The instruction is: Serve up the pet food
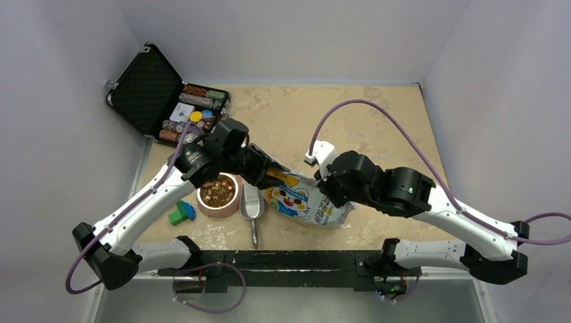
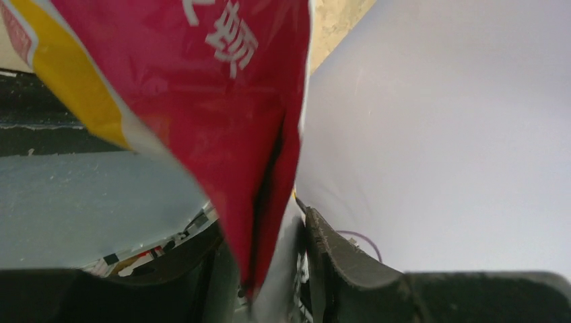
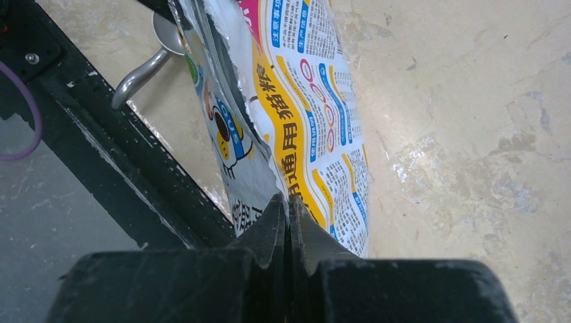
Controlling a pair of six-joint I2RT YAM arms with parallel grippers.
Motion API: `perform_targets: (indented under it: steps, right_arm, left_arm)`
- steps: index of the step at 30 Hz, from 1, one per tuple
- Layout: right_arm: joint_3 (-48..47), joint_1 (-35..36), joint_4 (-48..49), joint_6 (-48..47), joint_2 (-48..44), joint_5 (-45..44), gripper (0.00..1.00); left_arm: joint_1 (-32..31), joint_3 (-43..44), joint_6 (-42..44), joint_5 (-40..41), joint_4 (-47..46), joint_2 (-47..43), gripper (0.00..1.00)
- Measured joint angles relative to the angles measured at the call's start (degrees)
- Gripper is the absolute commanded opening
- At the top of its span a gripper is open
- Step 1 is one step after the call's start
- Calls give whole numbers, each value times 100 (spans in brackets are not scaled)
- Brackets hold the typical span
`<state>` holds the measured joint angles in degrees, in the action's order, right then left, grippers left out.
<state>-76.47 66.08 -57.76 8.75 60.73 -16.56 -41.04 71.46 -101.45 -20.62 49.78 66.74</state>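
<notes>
Brown kibble [image 1: 217, 191] fills a pink-rimmed bowl [image 1: 204, 206] left of centre. The glossy white bag [image 1: 303, 202], printed red, yellow and blue, lies tilted between my two arms, its mouth end towards the bowl. My left gripper [image 1: 268, 176] is closing on the bag's mouth end; in the left wrist view the red foil [image 2: 229, 121] runs down between its fingers [image 2: 337, 256]. My right gripper [image 1: 328, 196] is shut on the bag's other edge; in the right wrist view its jaws pinch the printed foil [image 3: 316, 114]. No kibble shows at the bag.
A metal scoop [image 1: 252, 205] lies between the bowl and the bag, handle towards the near edge; its handle shows in the right wrist view [image 3: 138, 74]. Green and blue toy blocks [image 1: 182, 213] sit left of the bowl. An open black case [image 1: 158, 94] of coloured chips stands at the back left.
</notes>
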Motion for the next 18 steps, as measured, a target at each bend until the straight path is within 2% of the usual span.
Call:
perform_targets:
  steps: [2,6,8,10,14,18]
  right_arm:
    - [2,-179,-15,-118,-44,214,0]
    - [4,-319,-33,-389,-70,431,0]
    - [4,-326,-33,-463,-70,474,15]
    - [11,-326,-35,-505,-85,514,24]
    - [195,-319,-269,-553,-490,470,26]
    - [313,-310,-483,-557,-798,378,12]
  left_arm:
    - [31,109,63,101,-24,219,38]
    - [238,354,326,153,103,549,11]
    - [372,354,387,98,155,542,0]
    - [505,343,422,39,184,514,0]
    - [732,286,452,-85,227,468,0]
    - [785,289,437,-120,216,468,0]
